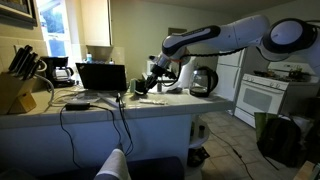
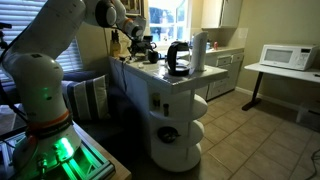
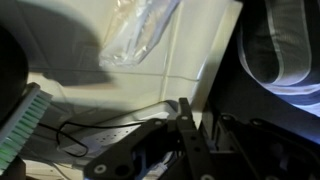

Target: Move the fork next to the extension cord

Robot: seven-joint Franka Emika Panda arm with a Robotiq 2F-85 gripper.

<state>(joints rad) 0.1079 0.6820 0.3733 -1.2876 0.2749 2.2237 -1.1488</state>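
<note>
My gripper [image 1: 150,88] hangs low over the counter [image 1: 170,108], just beside the laptop; it also shows in an exterior view [image 2: 140,45]. In the wrist view its dark fingers [image 3: 184,104] are drawn together. A thin pale piece [image 3: 160,165] shows between them and looks like the fork, mostly hidden. The extension cord's thin black cable [image 3: 70,128] loops on the pale counter just to the left of the fingers. In an exterior view its flat black block [image 1: 76,105] lies in front of the laptop, and cable hangs over the counter's front.
A black laptop [image 1: 101,77] stands open on the counter, with a knife block [image 1: 14,90] at the far end. A kettle [image 1: 203,80] [image 2: 178,58] stands near the arm. A clear plastic bag [image 3: 140,30] and a green-bristled brush [image 3: 18,135] lie nearby.
</note>
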